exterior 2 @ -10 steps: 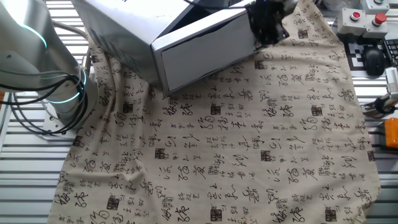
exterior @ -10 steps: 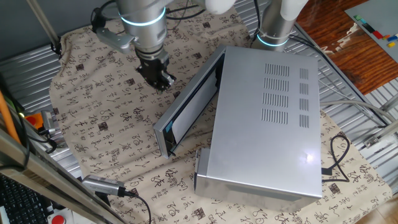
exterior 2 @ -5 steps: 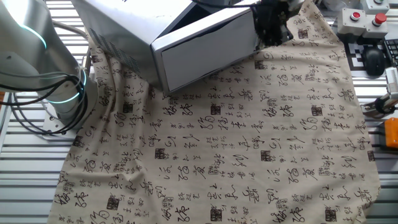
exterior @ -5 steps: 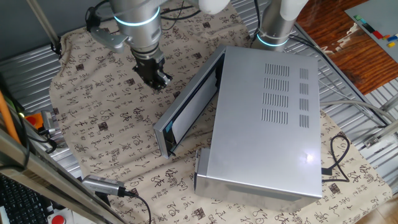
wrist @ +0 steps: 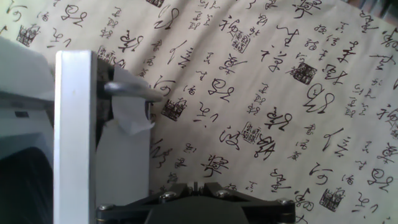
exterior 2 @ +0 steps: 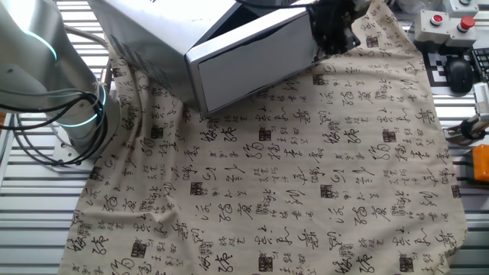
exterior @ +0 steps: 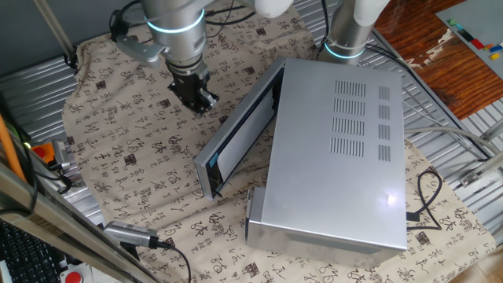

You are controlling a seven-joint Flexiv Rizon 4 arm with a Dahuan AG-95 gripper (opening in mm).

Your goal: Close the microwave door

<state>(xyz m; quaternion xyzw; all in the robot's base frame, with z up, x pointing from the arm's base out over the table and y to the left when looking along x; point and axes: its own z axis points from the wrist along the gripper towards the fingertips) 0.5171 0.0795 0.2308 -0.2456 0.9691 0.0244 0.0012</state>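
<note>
One gripper [exterior: 198,96] hangs over the patterned cloth [exterior: 134,149], closed and empty; the microwave door [exterior: 240,134] stands ajar just beside it, hinged to the microwave [exterior: 334,157] beyond

Even bright light, glare spot on microwave [exterior: 338,149] top, hand view slightly soft.

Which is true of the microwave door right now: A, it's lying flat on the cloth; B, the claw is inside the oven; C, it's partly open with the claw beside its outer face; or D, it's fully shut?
C: the microwave door stands ajar from the microwave, with the claw outside it.
</note>
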